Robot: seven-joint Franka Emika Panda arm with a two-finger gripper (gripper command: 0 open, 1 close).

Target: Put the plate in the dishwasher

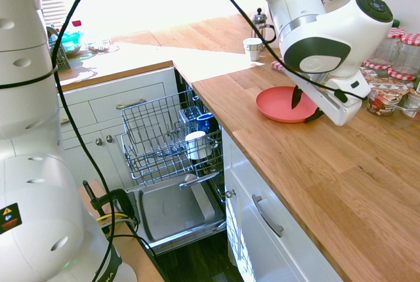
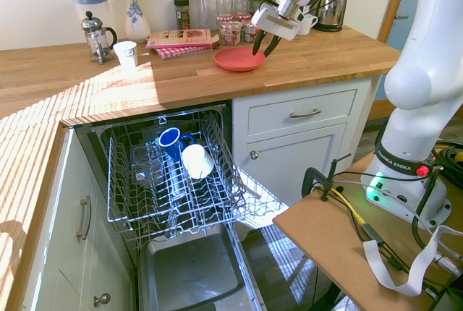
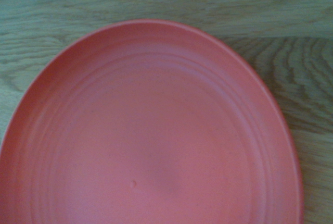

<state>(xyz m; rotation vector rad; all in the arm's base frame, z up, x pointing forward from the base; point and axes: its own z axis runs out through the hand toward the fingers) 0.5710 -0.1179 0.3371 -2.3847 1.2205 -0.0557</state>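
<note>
Plate (image 2: pixel 239 58) lay flat on the wooden counter (image 2: pixel 173 79), near the jars (image 2: pixel 230 30). One gripper (image 2: pixel 265 45) finger was over its rim and one was outside, jaws partly apart, not yet pinching, likely to grab the edge. Below, the dishwasher (image 2: pixel 173 188) stood open, its rack pulled out to take it.
</note>
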